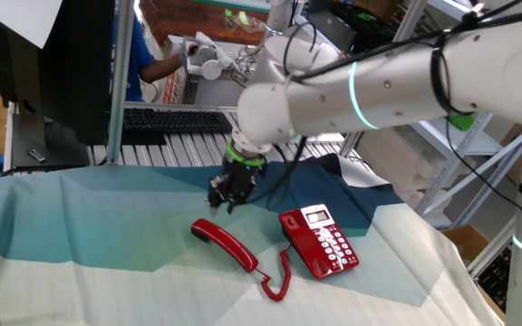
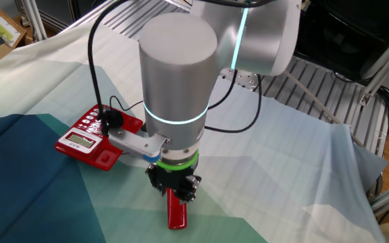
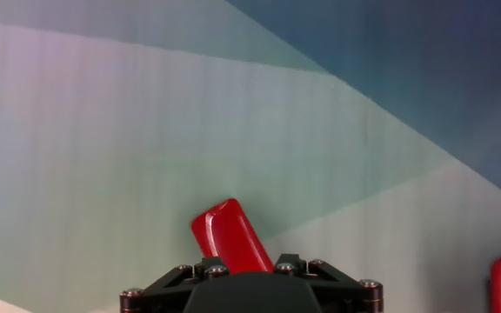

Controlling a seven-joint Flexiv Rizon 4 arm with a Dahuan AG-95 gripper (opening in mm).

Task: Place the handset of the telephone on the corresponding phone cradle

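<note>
One red handset [image 1: 226, 243] is lying flat on the cloth-covered bench [image 1: 80, 226], just beside the telephone [image 1: 319, 241] but off it, its coiled cord [image 1: 277, 276] looping between the two. The gripper [image 1: 227, 197] is held above the handset's far end, nothing grasped. The fingers are parted open; they can be seen in the fixed views.

The step in hand is judged to be the approach for the pick. It would be done well if the fingers were lined up across the slim bar rather than along it, and lowered near the middle, so the thicker ends are left free to seat in the phone cradle [image 1: 294, 237]. The cord should be kept slack during the lift, or the light base may be dragged.

From one fixed view, handset, cord and phone are seen whole, with the buttons facing up. In the other fixed view, the handset [image 2: 177, 209] is mostly hidden under the wrist, only one end showing. From the hand view, only a rounded end of the handset [image 3: 230, 235] is shown above the gripper body, slightly left of centre.
</note>
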